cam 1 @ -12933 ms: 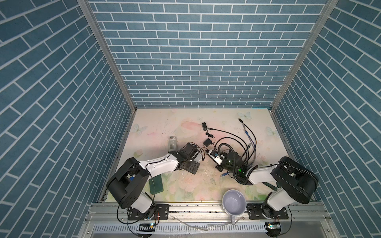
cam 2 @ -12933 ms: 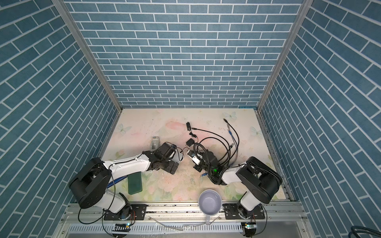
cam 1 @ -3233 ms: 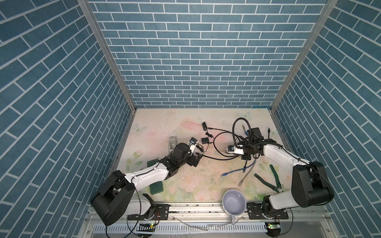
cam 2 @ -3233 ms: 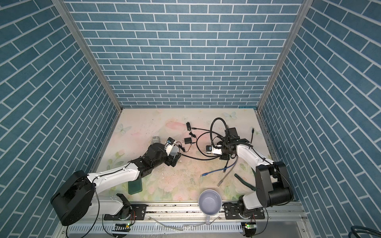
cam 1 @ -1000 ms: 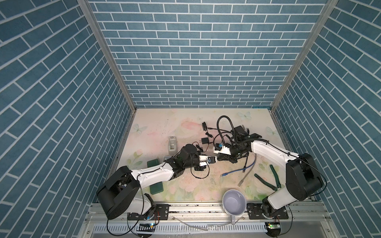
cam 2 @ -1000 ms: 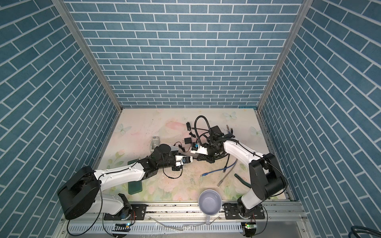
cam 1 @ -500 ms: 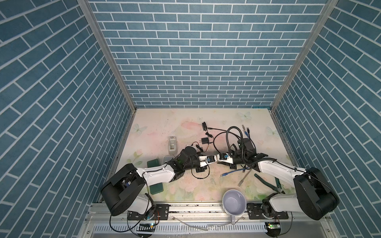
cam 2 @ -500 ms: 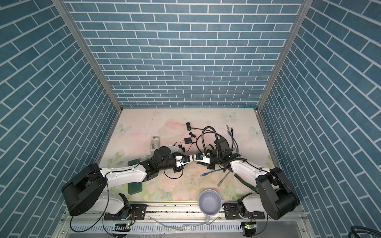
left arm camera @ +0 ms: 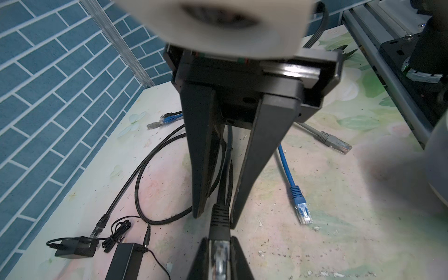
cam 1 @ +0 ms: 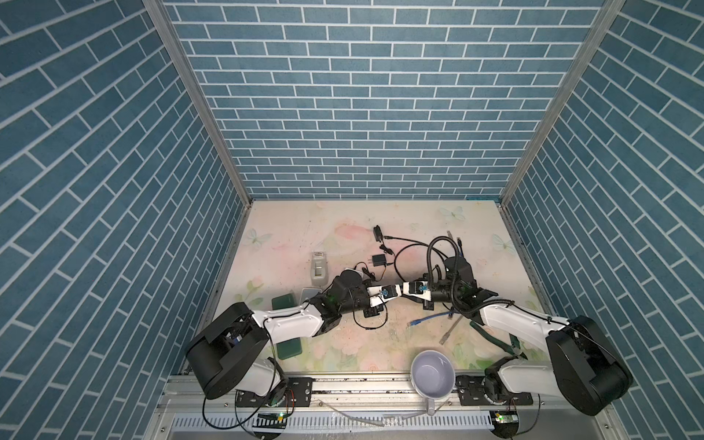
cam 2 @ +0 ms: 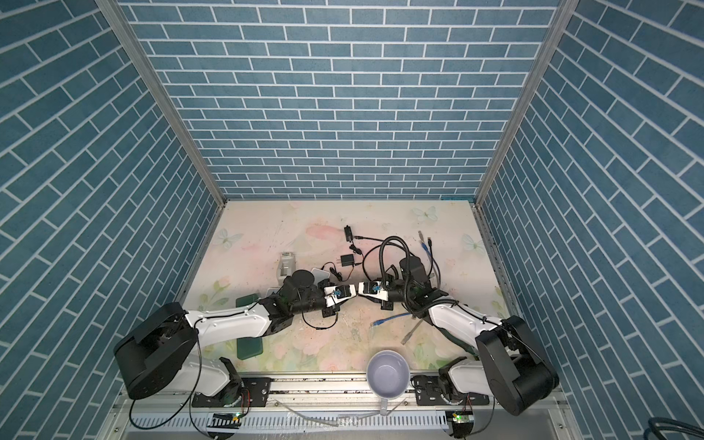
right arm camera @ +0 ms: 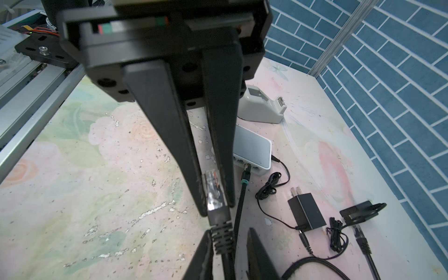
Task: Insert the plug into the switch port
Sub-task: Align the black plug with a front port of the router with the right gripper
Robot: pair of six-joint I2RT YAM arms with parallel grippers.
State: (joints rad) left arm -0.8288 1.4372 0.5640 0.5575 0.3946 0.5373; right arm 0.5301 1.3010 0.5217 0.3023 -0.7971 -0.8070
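Two grippers meet tip to tip over the table [cam 1: 324,224], which reads as a handover of the plug [right arm camera: 213,191].

Grip check:
- The left gripper [right arm camera: 216,206] has its fingers pressed onto the clear plug body. The nose points up the fingers toward its palm, and the boot [right arm camera: 221,238] sticks out past the tips.
- The right gripper [left arm camera: 215,218] straddles the boot with fingers parted. In the right wrist view one finger [right arm camera: 204,257] touches the boot and its mate stands clear, so there's no clamp.
- The black cable [left arm camera: 226,155] trails back between the right fingers.

My read: left only holds it while right re-grips; the switch [right arm camera: 252,148] sits on left's side, just behind its fingers. The plug looks held off the table, near the switch but not at any port. With the nose facing the palm, it likely needs a re-grip before any push (boot-first won't seat).

Containers:
- Switch: one port is taken by a black lead with a teal boot [right arm camera: 245,180]. The neighbouring ports look free, but they're too small to be sure.
- Mug [cam 1: 415,364]: at the front edge, upright, empty.
- White dock [right arm camera: 260,111]: beyond the switch, and its slot holds nothing I can see.
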